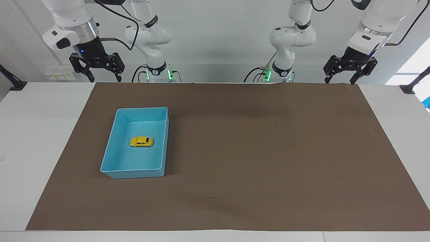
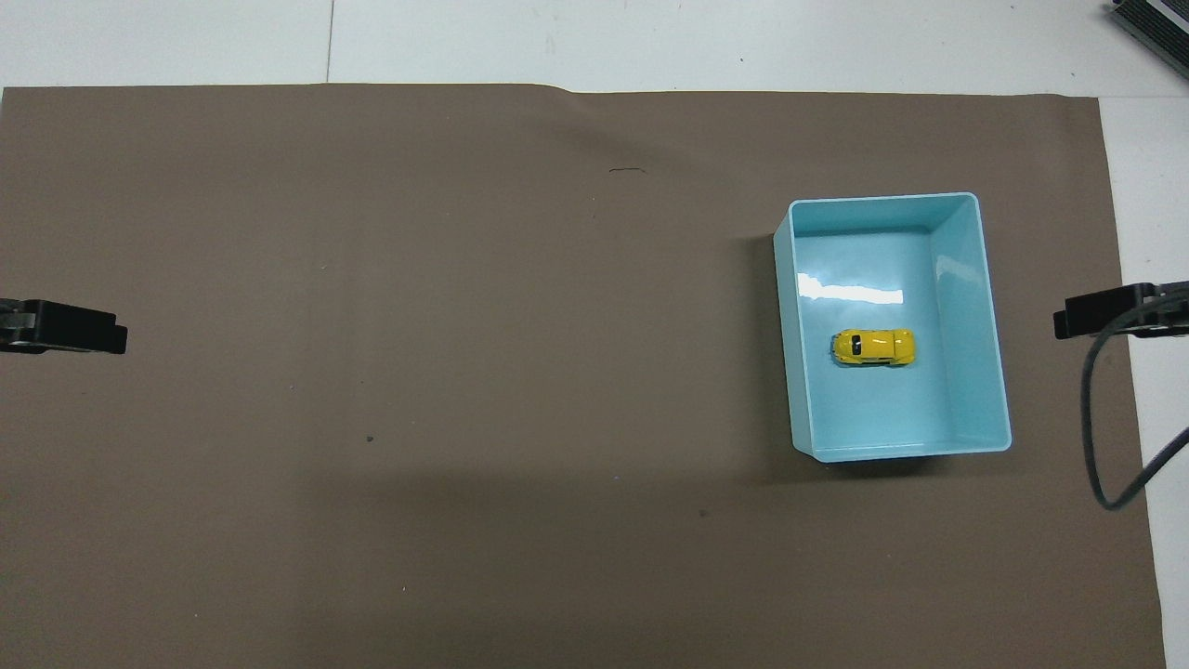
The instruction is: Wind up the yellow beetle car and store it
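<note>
The yellow beetle car (image 1: 141, 142) (image 2: 873, 347) sits on its wheels on the floor of the blue bin (image 1: 116, 174) (image 2: 986, 316), near the middle, touching no wall. My right gripper (image 1: 104, 79) hangs open and empty, high over the mat at the right arm's end, well clear of the bin. Only one of its fingers (image 2: 1105, 312) shows in the overhead view. At the other end, my left gripper (image 1: 339, 80) waits open and empty, high over the mat; one of its fingers (image 2: 74, 327) reaches into the overhead view.
A brown mat (image 1: 255, 151) covers most of the white table (image 1: 37, 134). A black cable (image 2: 1096, 437) loops down from the right arm beside the bin. A dark device (image 2: 1156, 23) lies at the table's corner farthest from the robots.
</note>
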Available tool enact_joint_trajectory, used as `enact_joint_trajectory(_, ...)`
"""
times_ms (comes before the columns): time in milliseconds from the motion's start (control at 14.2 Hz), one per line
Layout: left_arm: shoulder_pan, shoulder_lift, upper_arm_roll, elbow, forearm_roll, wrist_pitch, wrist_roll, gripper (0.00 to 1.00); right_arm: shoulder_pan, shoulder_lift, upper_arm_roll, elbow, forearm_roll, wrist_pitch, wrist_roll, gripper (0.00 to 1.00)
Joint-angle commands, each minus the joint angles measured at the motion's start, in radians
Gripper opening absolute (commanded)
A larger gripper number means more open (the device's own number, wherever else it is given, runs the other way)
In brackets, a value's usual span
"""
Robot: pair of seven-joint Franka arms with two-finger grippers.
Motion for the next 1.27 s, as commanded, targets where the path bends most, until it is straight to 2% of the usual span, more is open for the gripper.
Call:
enact_joint_trajectory(0, 0.017, -0.003, -0.008, 0.007, -0.012, -0.017, 0.007, 1.0, -0.006, 0.002, 0.012, 0.012, -0.007, -0.009, 0.042, 1.0)
enact_joint_trajectory(1197, 0.017, -0.003, -0.008, 0.007, -0.012, -0.017, 0.007, 1.0, -0.002, 0.0, 0.016, 0.017, 0.014, -0.02, 0.03, 1.0)
